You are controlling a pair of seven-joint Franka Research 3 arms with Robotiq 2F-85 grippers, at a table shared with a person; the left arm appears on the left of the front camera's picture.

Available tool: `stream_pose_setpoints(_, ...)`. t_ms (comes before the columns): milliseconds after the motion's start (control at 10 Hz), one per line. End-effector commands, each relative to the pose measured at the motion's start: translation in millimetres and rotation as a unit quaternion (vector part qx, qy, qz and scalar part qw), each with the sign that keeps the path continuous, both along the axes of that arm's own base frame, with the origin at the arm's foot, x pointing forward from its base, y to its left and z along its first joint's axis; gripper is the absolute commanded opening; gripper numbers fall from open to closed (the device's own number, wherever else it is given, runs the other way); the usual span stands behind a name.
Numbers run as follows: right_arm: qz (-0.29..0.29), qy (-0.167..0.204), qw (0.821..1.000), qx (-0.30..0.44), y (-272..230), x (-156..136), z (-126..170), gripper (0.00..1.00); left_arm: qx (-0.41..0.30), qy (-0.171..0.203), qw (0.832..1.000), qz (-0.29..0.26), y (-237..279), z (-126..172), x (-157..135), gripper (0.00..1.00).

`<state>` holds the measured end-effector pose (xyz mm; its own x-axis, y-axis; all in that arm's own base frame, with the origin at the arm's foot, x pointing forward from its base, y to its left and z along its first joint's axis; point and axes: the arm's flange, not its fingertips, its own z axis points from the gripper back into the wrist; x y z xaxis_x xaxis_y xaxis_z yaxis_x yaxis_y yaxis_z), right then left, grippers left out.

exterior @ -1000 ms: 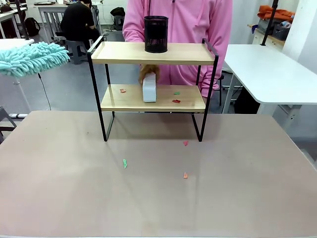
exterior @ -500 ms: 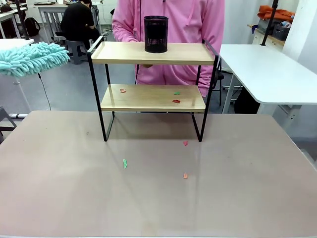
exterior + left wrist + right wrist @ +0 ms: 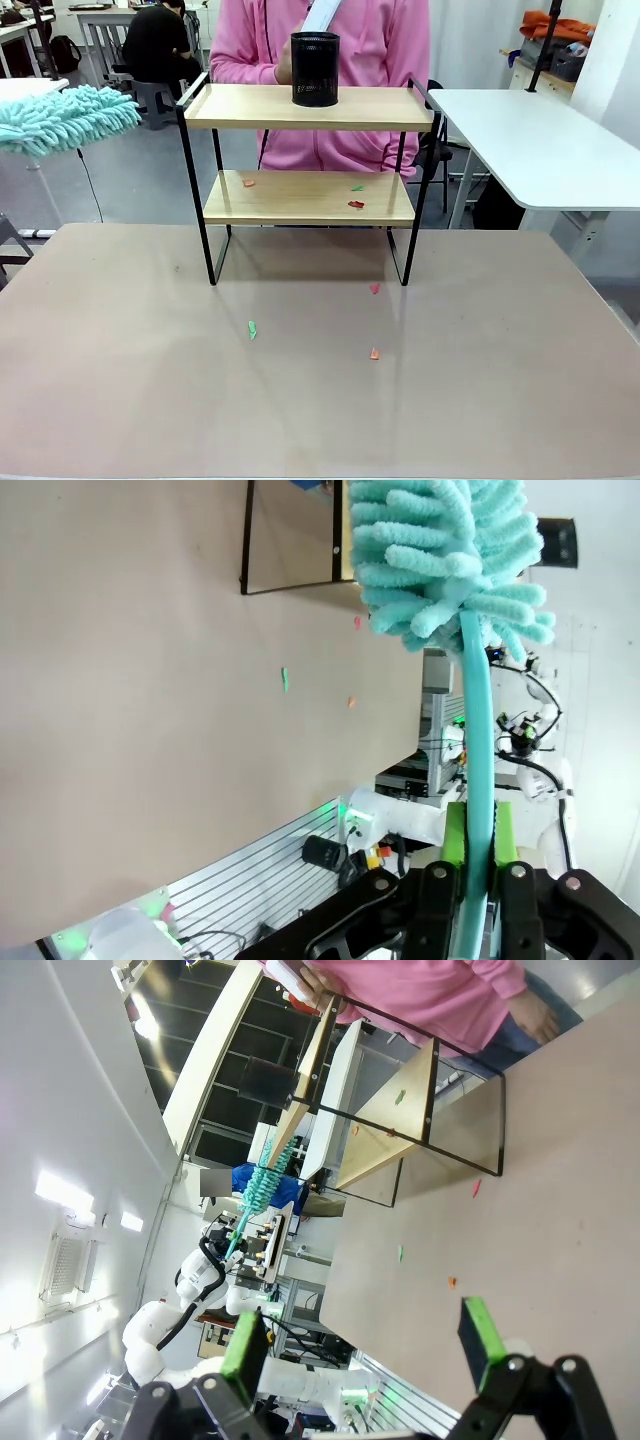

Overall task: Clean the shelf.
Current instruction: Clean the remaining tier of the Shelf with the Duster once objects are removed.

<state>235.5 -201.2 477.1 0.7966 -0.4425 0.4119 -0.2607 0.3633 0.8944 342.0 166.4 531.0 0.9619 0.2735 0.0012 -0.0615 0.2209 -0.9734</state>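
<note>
Shelf (image 3: pixel 250 106) upright, long axis running left-right

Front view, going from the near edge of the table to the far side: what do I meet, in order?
On the table: orange scrap → green scrap → red scrap → shelf → person in pink behind it.
</note>
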Motion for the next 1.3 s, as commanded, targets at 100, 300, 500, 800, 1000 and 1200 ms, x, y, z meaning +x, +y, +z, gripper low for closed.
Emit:
stream_pose_setpoints(100,-0.001,-0.018,1.0,0.002,0.1,1.5,1.5,1.0,0.05,-0.084,0.994,-0.054,-8.5,16.9,-65.2,0.13)
stream_pose_setpoints(300,-0.001,-0.018,1.0,0.002,0.1,1.5,1.5,1.0,0.044,-0.132,0.989,-0.059,-1.4,21.4,-114.1,0.13)
stream_pose_setpoints(500,-0.001,-0.018,1.0,0.002,0.1,1.5,1.5,1.0,0.047,-0.174,0.975,-0.129,-12.1,19.5,-145.0,0.13)
stream_pose_setpoints(800,-0.001,-0.018,1.0,0.002,0.1,1.5,1.5,1.0,0.081,-0.16,0.95,-0.257,-33.1,12.8,-148.7,0.13)
stream_pose_setpoints(1000,-0.001,-0.018,1.0,0.002,0.1,1.5,1.5,1.0,0.117,-0.134,0.94,-0.291,-60.5,7.7,-140.5,0.13)
stream_pose_setpoints(1200,-0.001,-0.018,1.0,0.002,0.1,1.5,1.5,1.0,0.13,-0.113,0.94,-0.294,-93.2,-2.4,-129.9,0.13)
